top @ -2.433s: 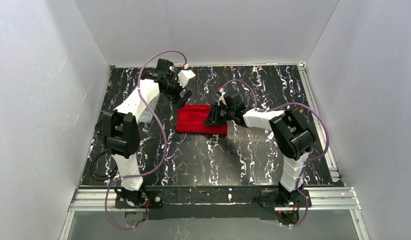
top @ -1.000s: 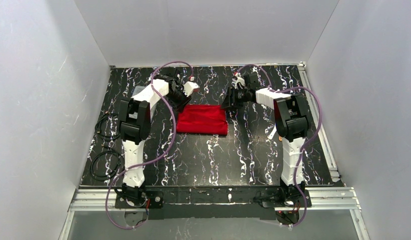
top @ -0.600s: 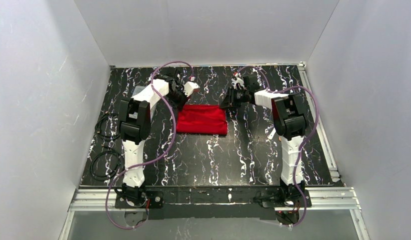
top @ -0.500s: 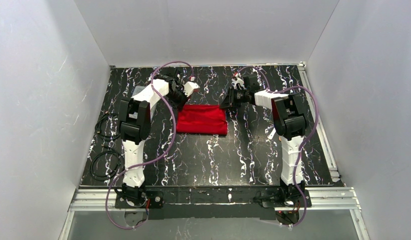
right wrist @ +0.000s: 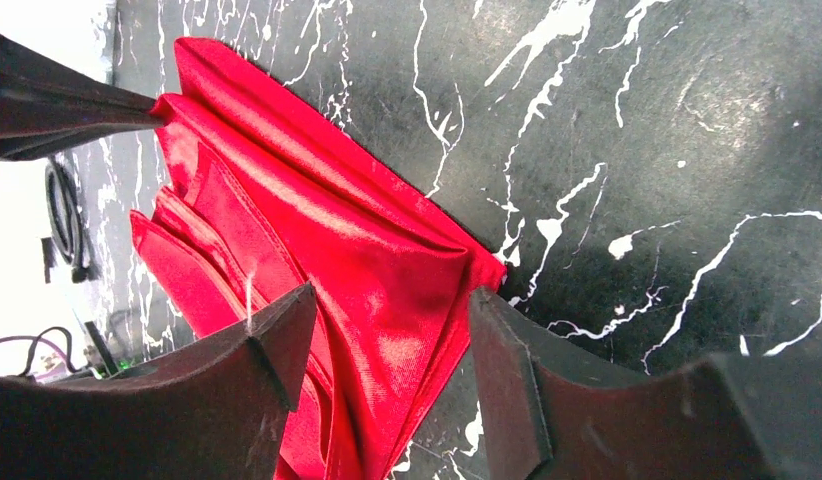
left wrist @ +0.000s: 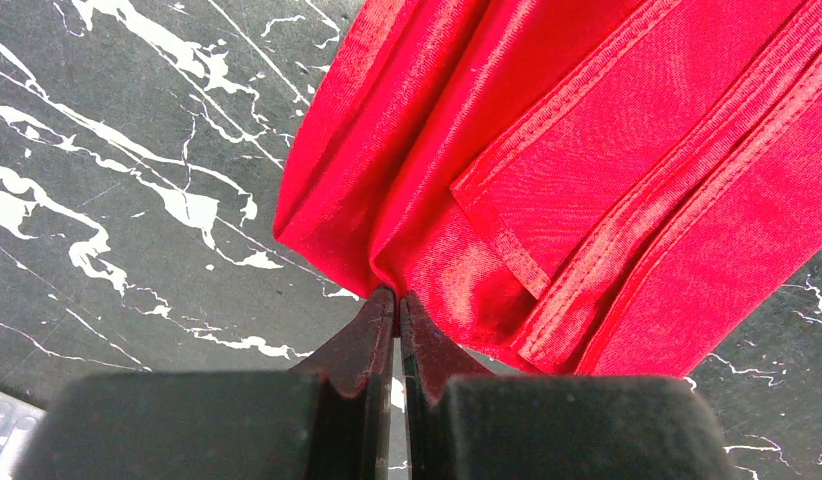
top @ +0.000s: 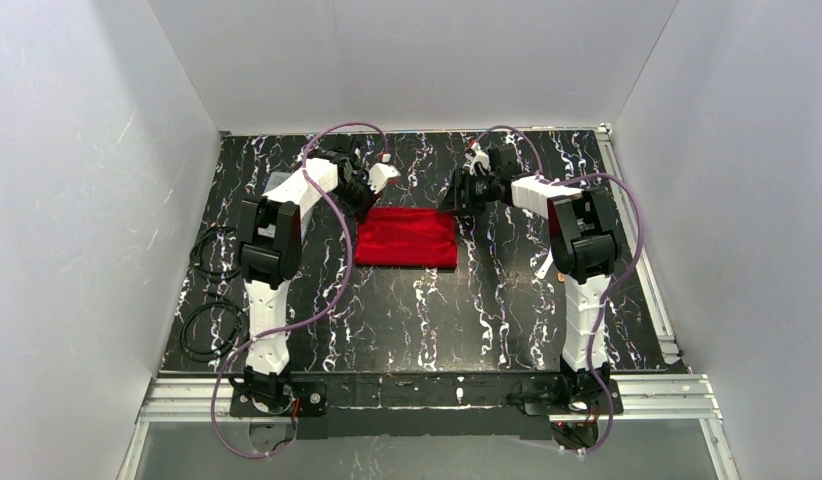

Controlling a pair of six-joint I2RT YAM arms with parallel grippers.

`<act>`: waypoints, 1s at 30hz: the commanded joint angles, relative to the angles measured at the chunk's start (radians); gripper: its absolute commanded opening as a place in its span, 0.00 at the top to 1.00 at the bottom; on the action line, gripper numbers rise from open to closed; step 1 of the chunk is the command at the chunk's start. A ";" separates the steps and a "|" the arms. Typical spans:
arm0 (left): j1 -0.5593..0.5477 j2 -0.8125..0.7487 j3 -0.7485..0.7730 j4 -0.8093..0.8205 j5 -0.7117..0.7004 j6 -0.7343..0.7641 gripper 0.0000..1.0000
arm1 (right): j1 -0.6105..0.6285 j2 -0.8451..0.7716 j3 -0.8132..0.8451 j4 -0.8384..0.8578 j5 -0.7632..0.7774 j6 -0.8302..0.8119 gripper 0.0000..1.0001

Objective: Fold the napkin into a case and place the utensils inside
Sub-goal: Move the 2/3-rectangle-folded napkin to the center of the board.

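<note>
Where the two arms are bolted down at the near edge, the black marble-patterned table [top: 417,320] stretches away from me, with loops of black cable [top: 201,330] lying along its left margin beside the left arm. Further in, past the middle of the table, the napkin [top: 407,238] lies flat as a bright red rectangle, folded over on itself with its long side running left to right. Up close its layers show. Stitched hems run slantwise across the top, one flap ends in a squared corner over the sheets beneath, and the shiny cloth is creased along the folds.

Both arms reach to the napkin's far edge, one at each far corner. The left end effector [left wrist: 395,297] has its two dark fingers pressed together with no gap that I can see. Their tips nip the rounded fold of cloth at the far left corner, and the cloth puckers into pleats that fan out from that pinch. Seen from the other wrist, the same fingers [right wrist: 57,105] come in as a dark wedge meeting the red corner.

The right end effector [right wrist: 392,297] stands apart, one finger [right wrist: 272,350] over the red cloth and the other toward the bare table. The napkin's far right corner sits between them, not gripped. Behind it all the table runs on to the white back wall [top: 407,60].
</note>
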 commanded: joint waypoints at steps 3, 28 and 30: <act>0.000 -0.032 -0.001 -0.028 0.026 0.021 1.00 | -0.012 -0.092 0.021 -0.084 0.086 -0.069 0.28; -0.001 -0.017 -0.014 -0.033 0.051 0.029 1.00 | 0.044 0.018 -0.064 0.061 -0.032 0.033 0.32; -0.001 -0.020 -0.017 -0.033 0.052 0.028 1.00 | 0.035 0.023 -0.083 0.129 -0.090 0.073 0.40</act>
